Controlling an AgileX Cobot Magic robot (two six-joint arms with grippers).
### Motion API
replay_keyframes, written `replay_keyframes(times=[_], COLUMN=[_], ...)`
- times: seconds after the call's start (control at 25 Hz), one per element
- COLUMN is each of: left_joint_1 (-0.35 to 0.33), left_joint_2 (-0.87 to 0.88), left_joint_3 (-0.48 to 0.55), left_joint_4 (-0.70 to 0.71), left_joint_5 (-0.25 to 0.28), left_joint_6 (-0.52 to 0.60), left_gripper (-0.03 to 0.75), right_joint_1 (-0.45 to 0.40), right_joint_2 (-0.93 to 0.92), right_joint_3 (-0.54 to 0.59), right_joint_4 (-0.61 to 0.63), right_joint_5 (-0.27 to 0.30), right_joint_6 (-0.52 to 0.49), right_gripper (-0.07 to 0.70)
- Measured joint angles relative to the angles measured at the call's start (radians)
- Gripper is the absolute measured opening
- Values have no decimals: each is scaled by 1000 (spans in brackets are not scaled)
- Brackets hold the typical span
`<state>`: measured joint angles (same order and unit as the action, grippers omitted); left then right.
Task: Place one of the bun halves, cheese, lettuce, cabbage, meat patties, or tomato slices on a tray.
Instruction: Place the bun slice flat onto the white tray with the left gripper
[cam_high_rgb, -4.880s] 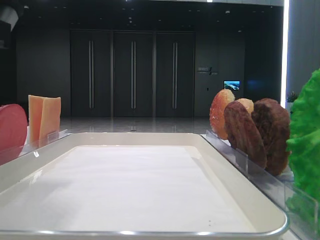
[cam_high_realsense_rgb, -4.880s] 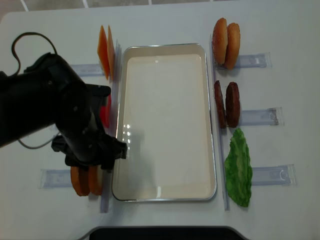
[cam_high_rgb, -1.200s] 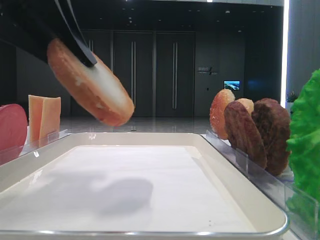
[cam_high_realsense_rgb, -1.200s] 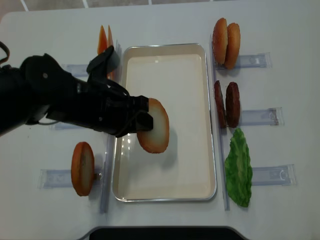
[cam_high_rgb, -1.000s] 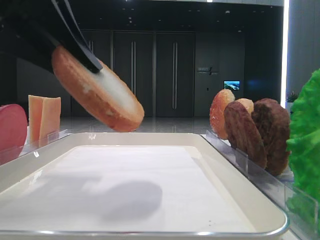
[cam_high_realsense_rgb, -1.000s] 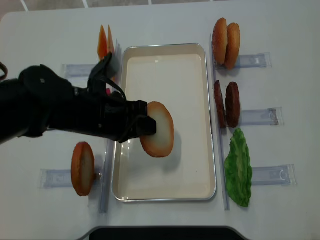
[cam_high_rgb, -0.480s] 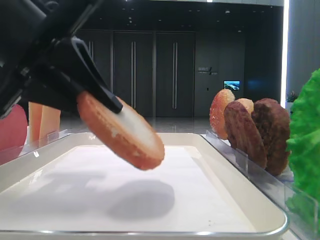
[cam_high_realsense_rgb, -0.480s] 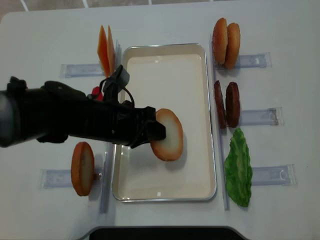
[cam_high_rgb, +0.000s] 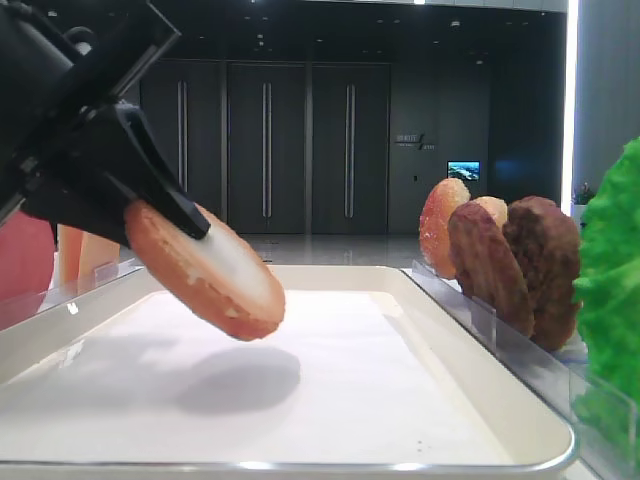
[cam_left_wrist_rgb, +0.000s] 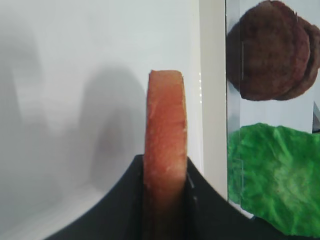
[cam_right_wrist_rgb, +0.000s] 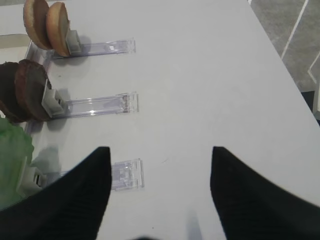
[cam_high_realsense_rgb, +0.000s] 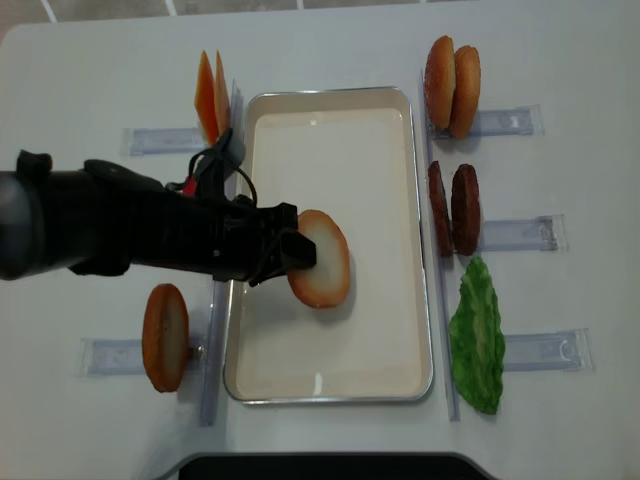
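My left gripper (cam_high_realsense_rgb: 290, 250) is shut on a bun half (cam_high_realsense_rgb: 320, 258), golden crust with a pale flat face. It holds the bun tilted just above the liner of the white tray (cam_high_realsense_rgb: 340, 150), near the tray's middle. The left wrist view shows the bun half (cam_left_wrist_rgb: 165, 125) edge-on between the jaws of the left gripper (cam_left_wrist_rgb: 165, 175). My right gripper (cam_right_wrist_rgb: 157, 150) hangs open and empty over bare table, right of the racks. The lettuce is in view.
Clear racks flank the tray. On the right stand two bun halves (cam_high_realsense_rgb: 452, 72), meat patties (cam_high_realsense_rgb: 453, 208) and lettuce (cam_high_realsense_rgb: 478, 335). On the left are cheese (cam_high_realsense_rgb: 210, 95) and another bun half (cam_high_realsense_rgb: 165, 335). A red slice (cam_high_rgb: 22, 262) shows behind my left arm.
The left gripper has carried the bun half lower toward the tray liner. In the last half second it drew back slightly to the left. The right gripper's earlier state is not shown.
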<state>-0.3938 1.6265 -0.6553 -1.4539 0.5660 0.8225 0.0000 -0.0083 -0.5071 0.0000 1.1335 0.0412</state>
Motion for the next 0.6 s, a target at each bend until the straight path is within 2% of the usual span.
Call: replay_keyframes(times=[0.2, 0.4, 0.6], left_joint_1=[12, 12, 12], left_joint_2=[7, 52, 97], left_joint_3=[0, 0, 0], left_joint_4=[-40, -140, -175], left_joint_5=[17, 74, 79], left_joint_6=[55, 141, 169], left_gripper=[120, 120, 120], right_joint_1=[0, 0, 0], right_joint_2=[0, 0, 0], right_joint_3=[0, 0, 0], right_joint_4=[0, 0, 0], right_joint_5=[0, 0, 0], right_joint_6=[0, 0, 0], right_gripper=[416, 416, 416])
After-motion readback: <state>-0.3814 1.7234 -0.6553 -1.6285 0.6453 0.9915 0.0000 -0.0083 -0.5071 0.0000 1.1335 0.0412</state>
